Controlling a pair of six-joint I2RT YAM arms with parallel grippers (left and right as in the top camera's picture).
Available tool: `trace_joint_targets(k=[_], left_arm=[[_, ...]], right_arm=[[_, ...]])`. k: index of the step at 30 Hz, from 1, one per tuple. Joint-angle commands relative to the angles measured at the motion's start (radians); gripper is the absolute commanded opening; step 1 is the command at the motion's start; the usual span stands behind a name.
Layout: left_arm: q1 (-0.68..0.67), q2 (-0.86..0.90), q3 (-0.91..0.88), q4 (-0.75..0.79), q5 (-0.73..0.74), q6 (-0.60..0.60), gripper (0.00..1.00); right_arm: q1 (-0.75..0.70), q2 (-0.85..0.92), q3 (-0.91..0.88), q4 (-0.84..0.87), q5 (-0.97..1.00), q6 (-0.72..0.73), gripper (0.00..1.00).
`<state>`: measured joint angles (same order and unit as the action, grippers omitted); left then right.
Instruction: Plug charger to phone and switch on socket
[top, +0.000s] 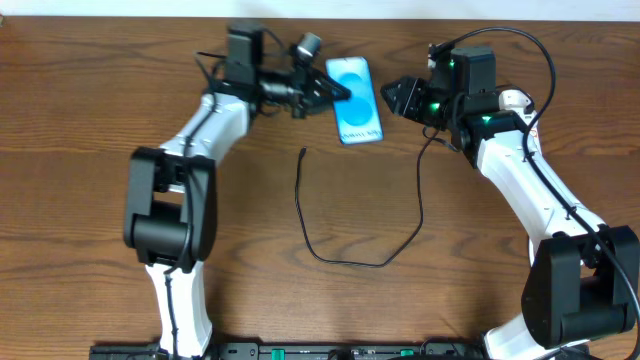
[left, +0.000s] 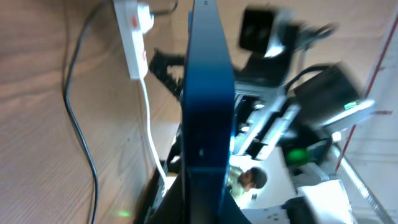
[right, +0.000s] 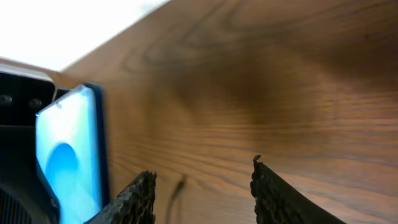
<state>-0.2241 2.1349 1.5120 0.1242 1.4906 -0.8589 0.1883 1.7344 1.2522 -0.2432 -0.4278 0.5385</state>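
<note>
The phone (top: 358, 100) with its cyan screen is at the back centre of the table. My left gripper (top: 322, 90) is shut on its left edge. In the left wrist view the phone (left: 208, 93) shows edge-on between the jaws. My right gripper (top: 400, 97) is open and empty just right of the phone; the right wrist view shows its fingers (right: 202, 190) spread, with the phone screen (right: 68, 155) to their left. The charger cable (top: 345, 262) loops across the table, its plug tip (top: 304, 152) lying free below the phone. The socket strip (left: 132, 37) has a red switch; in the overhead view it is mostly hidden under the right arm.
The socket's white cord (left: 150, 124) and the black cable (left: 78, 118) run along the wood in the left wrist view. A white part (top: 515, 100) shows behind the right arm. The table's back edge (top: 400, 20) lies just beyond the phone.
</note>
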Motion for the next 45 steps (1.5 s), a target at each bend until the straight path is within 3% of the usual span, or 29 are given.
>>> trace_joint_targets(k=[1,12,28,45], left_arm=[[-0.030,-0.014,-0.028,0.005,-0.023,0.081,0.07],[-0.046,-0.014,-0.095,0.005,-0.119,0.111,0.08],[-0.090,-0.014,-0.095,-0.008,-0.115,0.111,0.07],[-0.090,-0.014,-0.095,-0.011,-0.116,0.111,0.08]], right_arm=[[-0.001,0.000,0.000,-0.035,0.018,-0.182,0.48],[0.011,0.000,0.000,-0.200,0.018,-0.390,0.45],[0.079,0.033,-0.001,-0.219,0.059,-0.386,0.47],[0.148,0.034,-0.001,-0.127,-0.049,-0.367,0.46]])
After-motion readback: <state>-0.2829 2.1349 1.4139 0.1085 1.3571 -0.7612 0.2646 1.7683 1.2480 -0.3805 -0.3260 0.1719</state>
